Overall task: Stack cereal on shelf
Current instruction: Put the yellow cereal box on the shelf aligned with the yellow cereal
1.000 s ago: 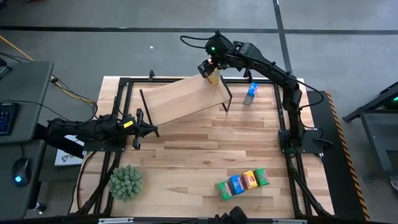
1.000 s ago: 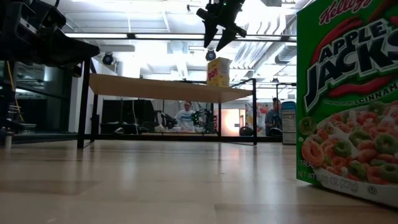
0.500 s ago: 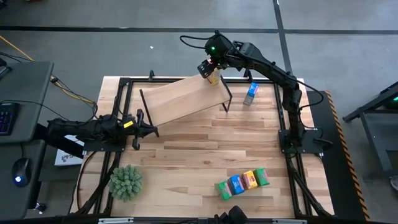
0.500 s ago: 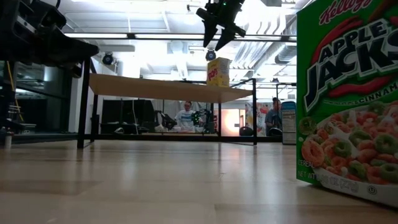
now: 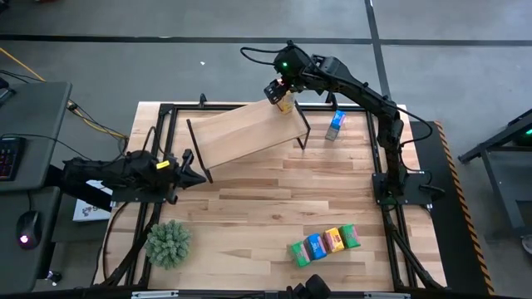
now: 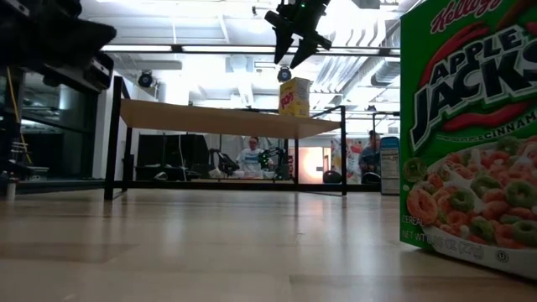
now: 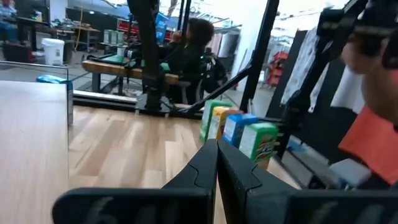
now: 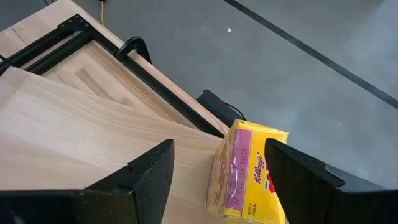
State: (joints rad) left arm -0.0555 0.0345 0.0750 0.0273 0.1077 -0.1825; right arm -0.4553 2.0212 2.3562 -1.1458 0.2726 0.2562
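1. Cereal: yellow carton (image 5: 286, 105) stands at shelf (image 5: 241, 131) corner, 12 o'clock on worktop (image 5: 274, 208); right claw (image 5: 278, 90) open above it.
2. Left claw (image 5: 198, 176), closed, has shifted slightly up and away from the shelf.

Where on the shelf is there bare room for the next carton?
The shelf is bare from its left end across to the yellow carton, which stands alone at the far right corner below the open right gripper. That corner is taken. The left gripper waits shut near the left legs.
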